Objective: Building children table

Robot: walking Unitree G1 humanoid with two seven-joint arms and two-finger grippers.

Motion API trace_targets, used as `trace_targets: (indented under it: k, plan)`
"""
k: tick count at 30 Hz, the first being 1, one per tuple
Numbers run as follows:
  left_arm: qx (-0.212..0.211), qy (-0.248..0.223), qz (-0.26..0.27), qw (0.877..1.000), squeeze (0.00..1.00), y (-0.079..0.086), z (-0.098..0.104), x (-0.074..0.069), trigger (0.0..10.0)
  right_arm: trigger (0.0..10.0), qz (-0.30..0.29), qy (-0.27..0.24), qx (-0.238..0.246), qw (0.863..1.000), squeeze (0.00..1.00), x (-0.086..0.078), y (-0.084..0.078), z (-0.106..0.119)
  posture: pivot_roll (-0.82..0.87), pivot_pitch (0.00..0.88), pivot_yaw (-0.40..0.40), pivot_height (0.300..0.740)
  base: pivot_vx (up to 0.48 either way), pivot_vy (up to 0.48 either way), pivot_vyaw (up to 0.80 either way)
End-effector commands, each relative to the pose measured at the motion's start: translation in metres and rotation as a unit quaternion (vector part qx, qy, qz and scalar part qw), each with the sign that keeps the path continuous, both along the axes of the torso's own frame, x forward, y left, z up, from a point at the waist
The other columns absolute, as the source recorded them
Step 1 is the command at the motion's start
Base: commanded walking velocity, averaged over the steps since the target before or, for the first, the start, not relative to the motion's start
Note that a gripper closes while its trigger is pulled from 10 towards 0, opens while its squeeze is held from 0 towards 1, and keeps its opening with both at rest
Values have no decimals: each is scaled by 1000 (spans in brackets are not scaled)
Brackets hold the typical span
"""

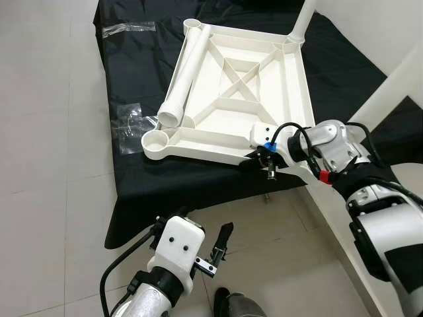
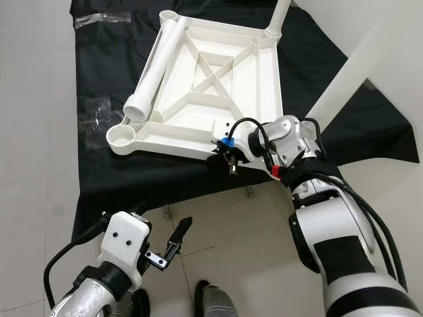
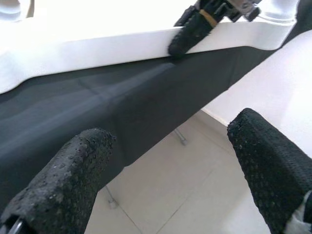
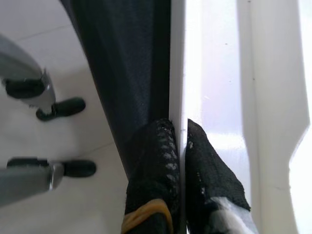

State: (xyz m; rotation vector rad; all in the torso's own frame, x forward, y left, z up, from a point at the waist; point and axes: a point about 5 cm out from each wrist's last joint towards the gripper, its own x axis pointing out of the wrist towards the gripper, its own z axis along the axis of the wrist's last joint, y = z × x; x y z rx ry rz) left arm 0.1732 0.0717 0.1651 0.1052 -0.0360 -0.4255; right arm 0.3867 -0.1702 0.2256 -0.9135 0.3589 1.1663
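Note:
The white table top (image 1: 218, 140) lies upside down on a black cloth (image 1: 142, 66), its ribs facing up. A loose white leg tube (image 1: 188, 72) rests along the top's left side, and another leg (image 1: 303, 20) stands in the far right corner socket. An empty round socket (image 1: 156, 140) is at the near left corner. My right gripper (image 4: 179, 134) is shut on the top's near rim (image 4: 178, 73), one finger on each side. My left gripper (image 1: 195, 230) hangs open in front of the cloth's front edge, over the floor, its fingers (image 3: 63, 185) holding nothing.
Clear plastic lies on the cloth to the left of the top, with another piece (image 1: 129, 28) at the far left. A white leg stands in the top's near right corner. Pale tiled floor (image 1: 46, 165) surrounds the covered table.

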Motion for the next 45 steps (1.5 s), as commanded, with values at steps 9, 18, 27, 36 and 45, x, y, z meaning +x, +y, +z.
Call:
trace_targets:
  k: [9,18,27,36,45]
  plan:
    - [1,12,-2,1000,0,-2,-5,-3,10000,0,-9,-23,-127,992,0,-1,-28,-7,84,225,-110,740,0,0,0]
    - [1,11,-3,1000,0,-2,-6,-3,10000,0,-31,-28,-232,972,0,-4,-57,2,80,214,-107,740,0,0,0]
    - [4,7,-8,1000,0,-4,-6,-3,10000,0,-65,-87,-378,919,0,-1,-84,3,82,206,-103,740,0,0,0]
    - [8,8,-10,1000,0,-4,-7,-4,10000,9137,-50,-126,-404,905,0,3,-80,2,83,214,-108,740,0,0,0]
    - [8,9,-10,1000,0,-4,-7,-3,10000,10000,-33,-137,-316,938,1000,8,-53,3,84,214,-108,740,0,0,0]
